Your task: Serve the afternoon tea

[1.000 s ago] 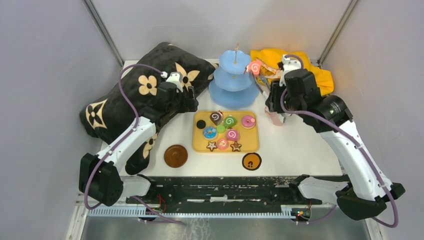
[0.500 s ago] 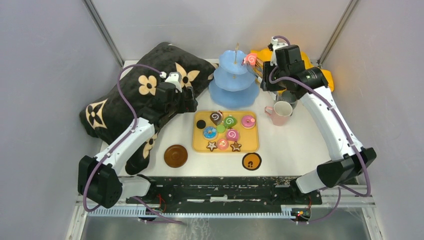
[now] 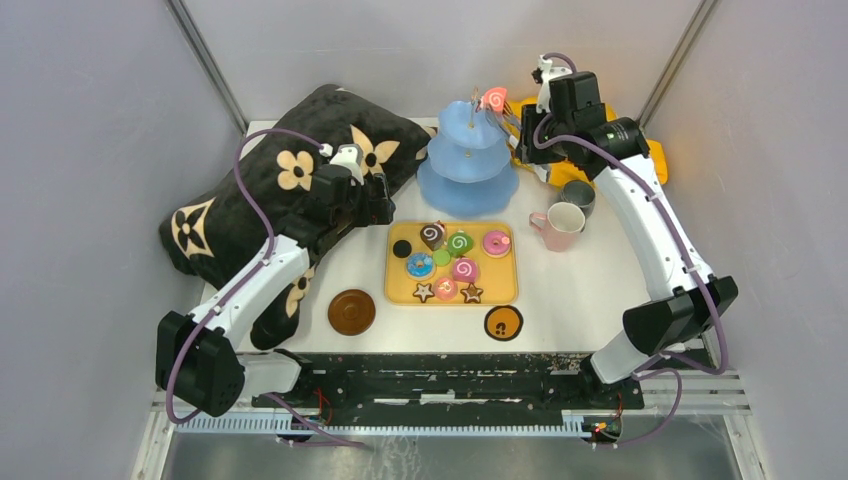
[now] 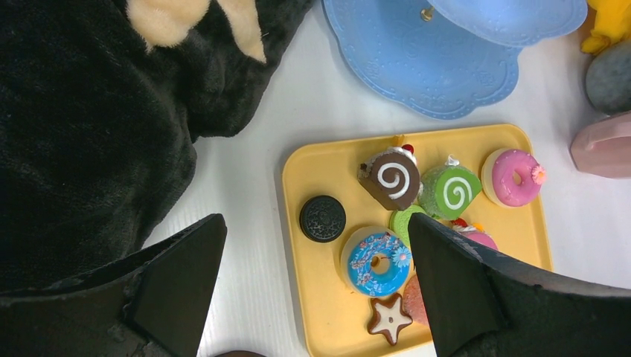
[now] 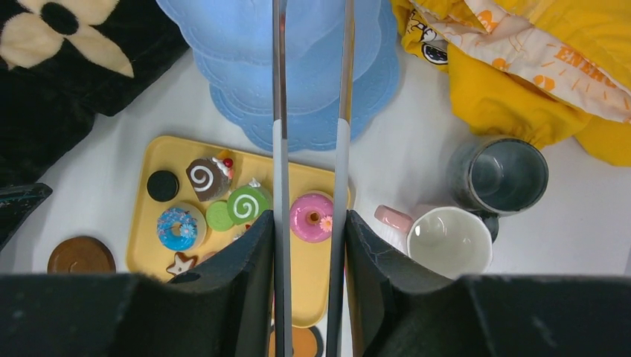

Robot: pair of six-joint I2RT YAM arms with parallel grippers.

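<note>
Metal tongs [image 5: 279, 111] are clamped in the jaws of the right gripper [image 5: 309, 230]. A pink swirl roll [image 3: 493, 99] is pinched at their tips just above the top tier of the stand [image 3: 468, 175]. The jaws of the left gripper [image 4: 316, 223] are spread wide, to the left of the stand.

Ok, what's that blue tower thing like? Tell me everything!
The light-blue stand has three round scalloped plates, biggest at the bottom, on a thin gold-coloured pole. It looks like plastic. It stands upright on the white table, behind the yellow tray, between the black cushion and the yellow cloth. Its plates look bare.
</note>
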